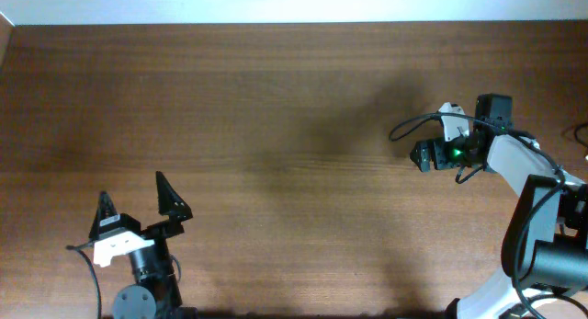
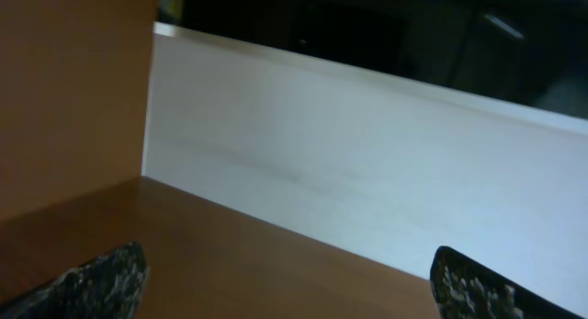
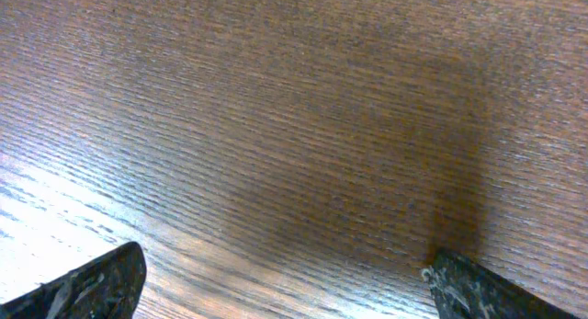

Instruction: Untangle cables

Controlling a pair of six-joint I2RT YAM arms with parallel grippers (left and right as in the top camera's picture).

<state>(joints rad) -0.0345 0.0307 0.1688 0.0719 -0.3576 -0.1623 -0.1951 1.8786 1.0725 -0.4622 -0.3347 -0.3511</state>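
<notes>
The left end effector point(image 1: 138, 204) sits at the desk's point(image 1: 276, 108) near edge, towards its left corner, jaws released wide with nothing between them. Its wrist camera looks across the desk at a white panel point(image 2: 367, 153) along the far edge. The right end effector point(image 3: 285, 287) hangs over the desk's right side, also spread wide and holding nothing. I cannot tell where the cables lie.

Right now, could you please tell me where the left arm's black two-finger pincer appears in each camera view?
Overhead: the left arm's black two-finger pincer is at the lower left, jaws open and empty.
Left wrist: only its speckled fingertips show, in the two bottom corners.
Right wrist: not in it.
Shared landmark: the brown wood-grain table, visible in all three views.
</notes>
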